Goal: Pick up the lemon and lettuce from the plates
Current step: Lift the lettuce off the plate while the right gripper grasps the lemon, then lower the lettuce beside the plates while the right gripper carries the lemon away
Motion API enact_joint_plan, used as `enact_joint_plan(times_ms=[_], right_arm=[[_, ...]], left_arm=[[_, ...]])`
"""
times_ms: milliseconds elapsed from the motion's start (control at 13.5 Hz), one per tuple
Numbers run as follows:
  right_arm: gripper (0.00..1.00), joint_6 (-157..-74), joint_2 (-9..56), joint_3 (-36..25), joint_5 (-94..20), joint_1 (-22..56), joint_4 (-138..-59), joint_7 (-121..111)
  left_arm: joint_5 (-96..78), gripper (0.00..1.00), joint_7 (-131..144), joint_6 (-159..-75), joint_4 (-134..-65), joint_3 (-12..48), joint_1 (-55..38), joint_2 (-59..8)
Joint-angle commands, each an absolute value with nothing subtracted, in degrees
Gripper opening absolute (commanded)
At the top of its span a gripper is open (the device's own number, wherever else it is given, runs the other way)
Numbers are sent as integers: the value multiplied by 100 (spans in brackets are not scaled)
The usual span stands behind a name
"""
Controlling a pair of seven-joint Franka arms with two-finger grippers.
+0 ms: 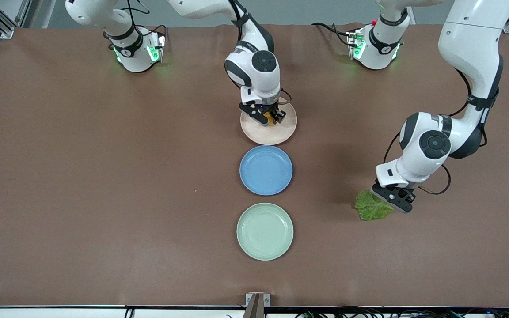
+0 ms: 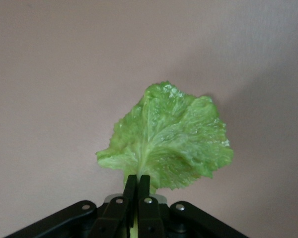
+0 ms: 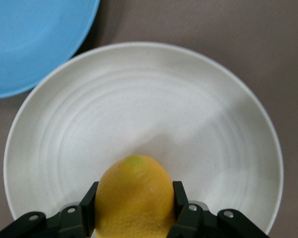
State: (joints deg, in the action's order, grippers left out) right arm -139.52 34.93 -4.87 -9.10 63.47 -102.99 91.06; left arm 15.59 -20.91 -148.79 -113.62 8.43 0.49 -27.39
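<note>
You have the brown table [image 1: 104, 185] under everything, with three plates in a line down its middle. The beige plate [image 1: 268, 132] lies farthest from the front camera, the blue plate [image 1: 266, 170] sits next, and the green plate [image 1: 265, 231] lies nearest; the blue and green ones hold nothing.

Your left arm reaches out over the table toward its own end, well apart from the plates. Your left gripper [image 1: 391, 201] is clenched on the lettuce [image 1: 373, 206]: in the left wrist view the two fingers [image 2: 144, 198] are pressed together on the pale stem of the leaf [image 2: 169, 139], which fans out from the gripper [image 2: 136, 191] over bare table. From the front view you cannot tell whether the leaf touches the surface.

Your right arm comes down over the beige plate. Your right gripper [image 1: 270, 116] grasps the lemon [image 1: 271, 117]; in the right wrist view its fingers [image 3: 180, 201] sit on either side of the fruit [image 3: 134, 196], with the gripper [image 3: 134, 210] above the pale plate [image 3: 154, 99] and the blue plate's edge [image 3: 35, 39] close by. You cannot tell whether the lemon rests on the plate or is just clear of it.
</note>
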Motion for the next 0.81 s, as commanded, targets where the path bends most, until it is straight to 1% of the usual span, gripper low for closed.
enact_joint_plan(times_ms=[0, 74, 148, 296, 519, 741], right_arm=[[0, -12977, 2929, -448, -879, 5873, -10248, 8450], [0, -12607, 2709, -448, -888, 5654, -10257, 8063], [0, -12421, 2490, -448, -879, 5382, -10309, 7703], [0, -12348, 2233, -457, -879, 4767, -10502, 6877], [0, -12375, 2163, -457, -879, 3695, -10704, 5359], [0, -12384, 2144, -457, -879, 2570, -10950, 3530]], left_arm=[[1687, 3, -2276, -15370, -11794, 923, 342, -2610], [1687, 3, -2276, -15450, -11847, 923, 343, -2628], [1687, 3, -2276, -15460, -11865, 932, 343, -2628], [1679, 3, -2233, -15460, -11926, 1001, 343, -2619], [1679, 4, -2258, -15469, -12146, 1028, 421, -2549], [1679, 5, -2268, -15478, -12164, 1116, 527, -2558]])
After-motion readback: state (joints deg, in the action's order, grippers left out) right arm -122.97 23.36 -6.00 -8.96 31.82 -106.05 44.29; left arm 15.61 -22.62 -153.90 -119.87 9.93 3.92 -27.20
